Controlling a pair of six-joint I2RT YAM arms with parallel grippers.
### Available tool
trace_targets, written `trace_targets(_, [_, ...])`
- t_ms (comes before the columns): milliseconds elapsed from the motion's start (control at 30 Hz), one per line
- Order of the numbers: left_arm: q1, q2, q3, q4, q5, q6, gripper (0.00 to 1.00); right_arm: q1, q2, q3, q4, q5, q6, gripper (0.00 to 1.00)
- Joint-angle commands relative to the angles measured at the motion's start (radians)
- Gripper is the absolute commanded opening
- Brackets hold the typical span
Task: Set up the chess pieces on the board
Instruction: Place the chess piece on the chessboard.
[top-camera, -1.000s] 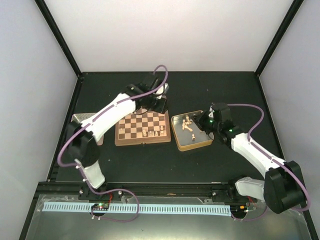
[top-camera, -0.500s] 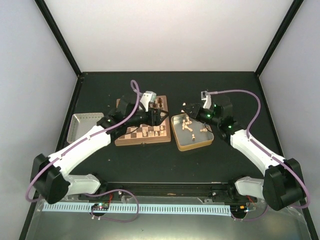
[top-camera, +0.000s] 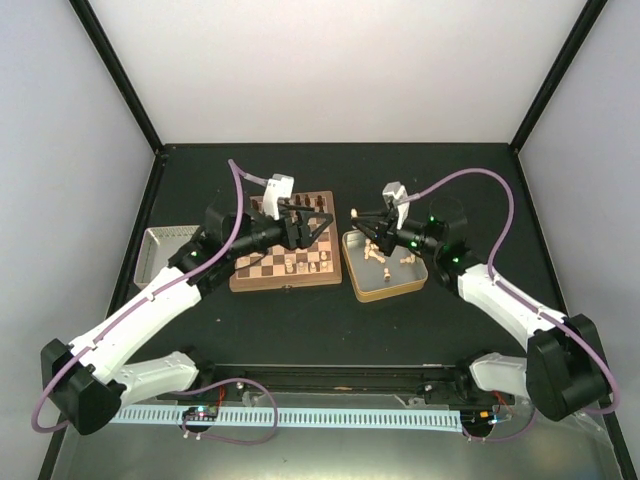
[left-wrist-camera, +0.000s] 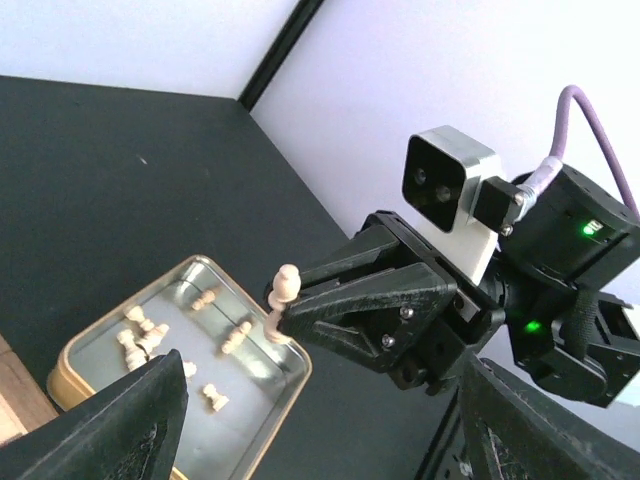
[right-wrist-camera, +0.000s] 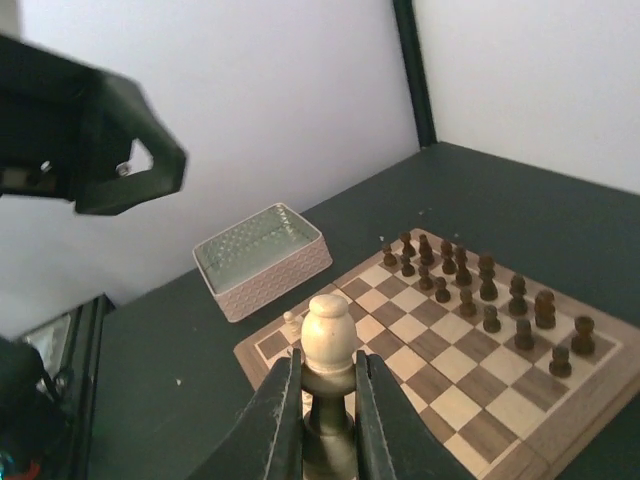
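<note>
at right pincer (right-wrist-camera: 328, 375): pale round-headed wooden bishop (right-wrist-camera: 326, 335), clamped upright (smooth, turned).

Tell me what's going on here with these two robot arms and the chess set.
The right gripper is pinching one pale tan wooden chess piece upright in the air, near the square gold-rimmed metal tin, where more pale pieces lie loose. The left gripper hangs open just across from it, over the square wooden chessboard. Dark brown chessmen fill the board's far rows; only a few pale ones stand on the near side.
</note>
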Motion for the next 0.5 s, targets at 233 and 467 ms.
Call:
trace_targets(233, [0.003,0.121,0.173,-0.27,0.262,0.101,0.67,0.108,-0.071,-0.023,-0.054,-0.055,-0.438,0.01])
trace_targets(467, [0.004,0.218,0.279,-0.467,0.257,0.223,0.56,0.125,-0.063,-0.021,-0.085,-0.069,-0.478,0.02])
